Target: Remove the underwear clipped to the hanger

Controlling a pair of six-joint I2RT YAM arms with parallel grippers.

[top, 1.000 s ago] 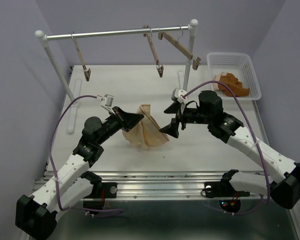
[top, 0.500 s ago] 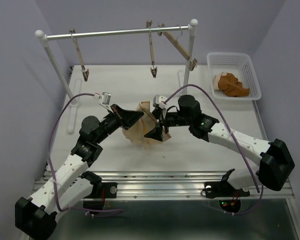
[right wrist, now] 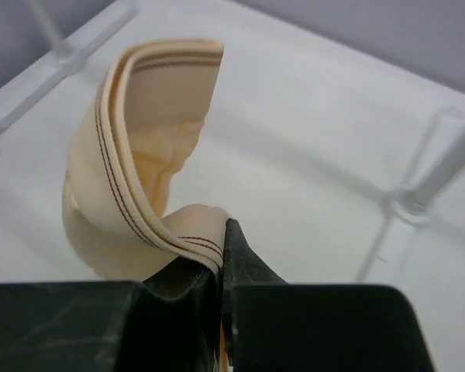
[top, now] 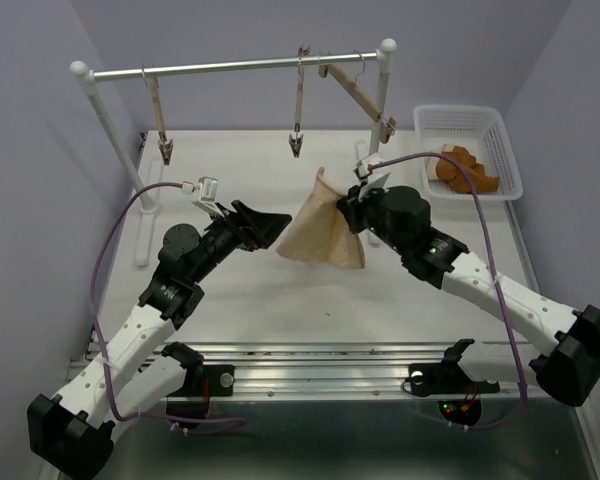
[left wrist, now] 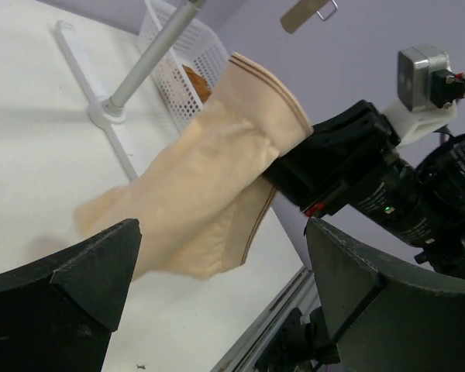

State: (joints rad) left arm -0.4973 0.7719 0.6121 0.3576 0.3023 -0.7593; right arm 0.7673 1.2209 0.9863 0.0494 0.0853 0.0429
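Observation:
The underwear (top: 325, 232) is a pale beige cloth hanging above the middle of the table, lifted by its striped waistband. My right gripper (top: 353, 212) is shut on that waistband, and the right wrist view shows the band (right wrist: 120, 194) pinched between the closed jaws of the gripper (right wrist: 223, 232). My left gripper (top: 272, 226) stands open just left of the cloth, with nothing in it. In the left wrist view the underwear (left wrist: 209, 182) hangs ahead of the wide-apart fingers (left wrist: 97, 267). Three light-wood hangers, left (top: 160, 122), middle (top: 298, 105) and right (top: 358, 95), hang from the rail, apart from the cloth.
The white rack's rail (top: 230, 67) spans the back of the table on two posts. A white basket (top: 470, 122) at the back right holds orange-brown cloth (top: 467, 170). The rack's right post (top: 378, 110) stands just behind my right gripper.
My right gripper has shut on the underwear's waistband. My left gripper has opened and let go of the cloth.

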